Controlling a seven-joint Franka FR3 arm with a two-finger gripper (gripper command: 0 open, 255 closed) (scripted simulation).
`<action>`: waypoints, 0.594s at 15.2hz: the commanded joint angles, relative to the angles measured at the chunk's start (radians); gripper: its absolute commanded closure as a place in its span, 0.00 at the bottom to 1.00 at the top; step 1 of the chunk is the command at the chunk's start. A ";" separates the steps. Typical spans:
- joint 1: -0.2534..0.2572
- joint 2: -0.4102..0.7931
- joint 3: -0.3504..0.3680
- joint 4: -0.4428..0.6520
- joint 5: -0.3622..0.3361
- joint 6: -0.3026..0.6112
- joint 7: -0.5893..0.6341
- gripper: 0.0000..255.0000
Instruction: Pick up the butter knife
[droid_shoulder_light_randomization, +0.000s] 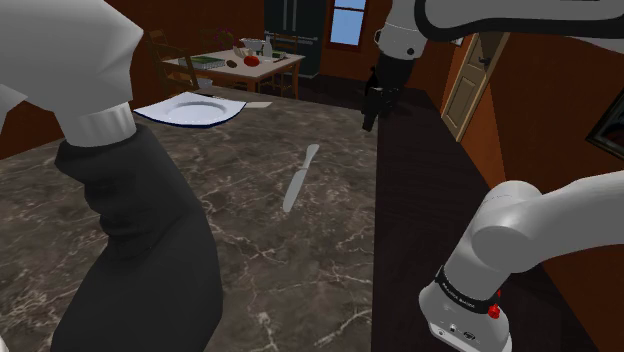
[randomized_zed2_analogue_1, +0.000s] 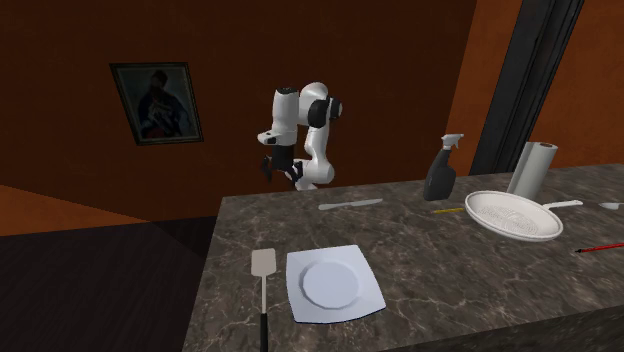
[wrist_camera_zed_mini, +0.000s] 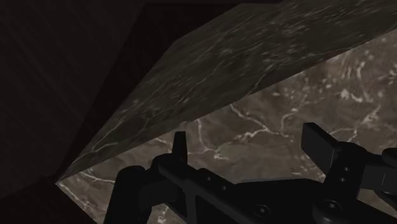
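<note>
While the pincer (droid_shoulder_light_randomization: 370, 118) hangs off the edge of the marble counter (droid_shoulder_light_randomization: 250, 250), over the dark floor, I read its two fingers as spread apart with nothing between them. On the wrist camera the fingertips (wrist_camera_zed_mini: 180, 145) stand wide of each other, and past them I see the counter's corner, its side face and a patch of its veined top.

The butter knife (droid_shoulder_light_randomization: 300, 178) lies flat on the counter, lower than the pincer and toward the shoulder view's left of it. It is clear of the fingers and untouched, and it looks pale grey.

From the second exterior camera the pincer (randomized_zed2_analogue_1: 268, 167) sits behind the counter's far edge. The butter knife (randomized_zed2_analogue_1: 350, 204) lies just inside that edge, toward that view's right of the pincer.

Farther from the pincer than the butter knife, a white square plate (droid_shoulder_light_randomization: 190, 108) rests on the counter with a spatula (randomized_zed2_analogue_1: 262, 290) just beside it. A dark spray bottle (randomized_zed2_analogue_1: 440, 170), a paper towel roll (randomized_zed2_analogue_1: 530, 165) and a white pan (randomized_zed2_analogue_1: 510, 215) sit beyond the butter knife, on the side away from the pincer.
</note>
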 joint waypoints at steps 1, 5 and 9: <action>0.000 0.000 0.000 0.000 0.000 0.000 0.000 0.00; -0.037 -0.055 0.148 0.000 0.066 -0.062 0.286 0.00; -0.085 -0.055 0.302 0.050 0.139 -0.120 0.574 0.00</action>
